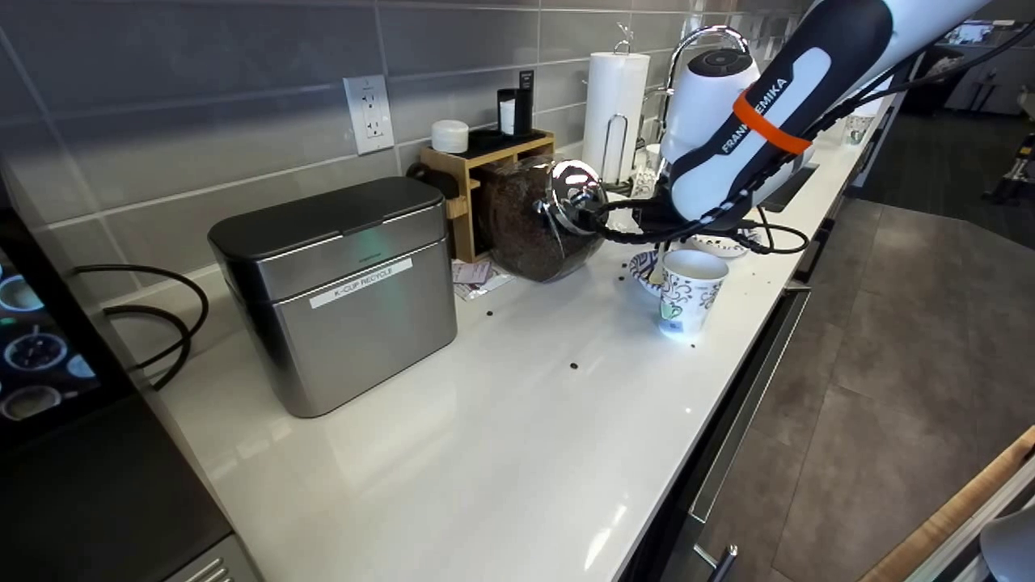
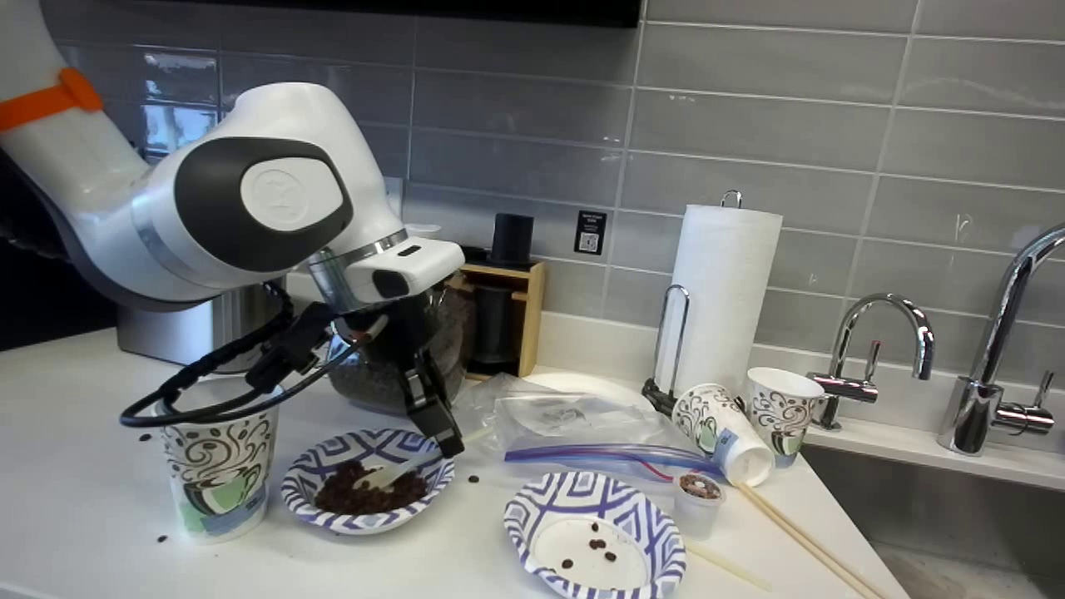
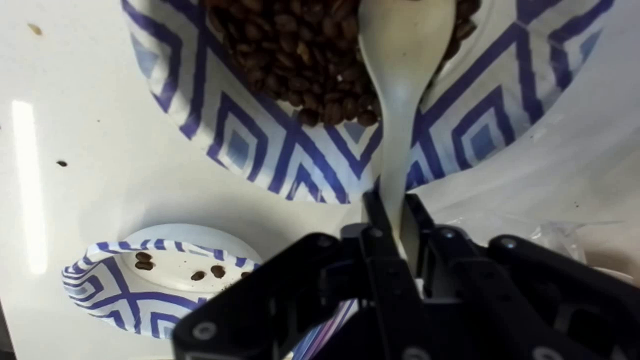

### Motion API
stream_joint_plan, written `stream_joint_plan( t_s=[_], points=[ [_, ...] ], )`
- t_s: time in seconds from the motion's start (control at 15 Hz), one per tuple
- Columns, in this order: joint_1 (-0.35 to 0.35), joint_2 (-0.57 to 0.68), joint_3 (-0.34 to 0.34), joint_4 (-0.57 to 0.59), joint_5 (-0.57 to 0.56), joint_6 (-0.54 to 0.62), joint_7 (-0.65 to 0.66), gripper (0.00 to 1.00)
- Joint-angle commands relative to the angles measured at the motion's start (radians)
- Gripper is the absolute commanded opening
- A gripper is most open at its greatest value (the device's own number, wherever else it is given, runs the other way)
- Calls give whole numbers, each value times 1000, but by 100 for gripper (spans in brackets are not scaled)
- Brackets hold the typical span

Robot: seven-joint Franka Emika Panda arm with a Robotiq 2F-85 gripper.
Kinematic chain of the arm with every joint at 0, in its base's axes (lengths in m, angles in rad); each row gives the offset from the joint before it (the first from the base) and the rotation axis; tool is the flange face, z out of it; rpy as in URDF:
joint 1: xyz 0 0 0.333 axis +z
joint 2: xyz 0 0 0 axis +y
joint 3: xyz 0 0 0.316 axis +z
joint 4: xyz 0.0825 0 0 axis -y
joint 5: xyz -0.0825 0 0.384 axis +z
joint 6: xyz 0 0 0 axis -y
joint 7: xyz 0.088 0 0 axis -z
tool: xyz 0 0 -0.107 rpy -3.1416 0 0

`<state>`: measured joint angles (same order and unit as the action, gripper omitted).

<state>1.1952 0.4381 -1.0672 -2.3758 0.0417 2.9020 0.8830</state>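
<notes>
Rectangular brushed-steel bin (image 1: pixel 364 299), black-lidded, labelled "K-CUP RECYCLE": left of centre in an exterior view. White two-socket wall outlet (image 1: pixel 369 113): upper left. Rounded transparent jar (image 1: pixel 517 222), chrome-lidded, dark brown contents: upper centre. Pale wooden organiser (image 1: pixel 461 202): partly behind the jar.

White paper-towel roll (image 2: pixel 724 291), upright on a metal stand: right of centre in an exterior view. Small curved chrome tap (image 2: pixel 846 387), larger chrome tap (image 2: pixel 968 416): right. Clear plastic zip bag (image 2: pixel 582 423), blue seal: near centre. Two thin pale sticks (image 2: pixel 807 539): lower right.
</notes>
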Motion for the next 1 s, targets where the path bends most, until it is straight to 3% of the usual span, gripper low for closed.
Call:
stream_joint_plan(
  t_s=[0.0, 0.27, 0.93],
  points=[
    [-48, -48, 50, 3, -8, -54, -19, 3],
    [-148, -127, 140, 17, -5, -120, -33, 3],
    [-542, -203, 498, 35, -96, -128, 53, 3]
  ],
)
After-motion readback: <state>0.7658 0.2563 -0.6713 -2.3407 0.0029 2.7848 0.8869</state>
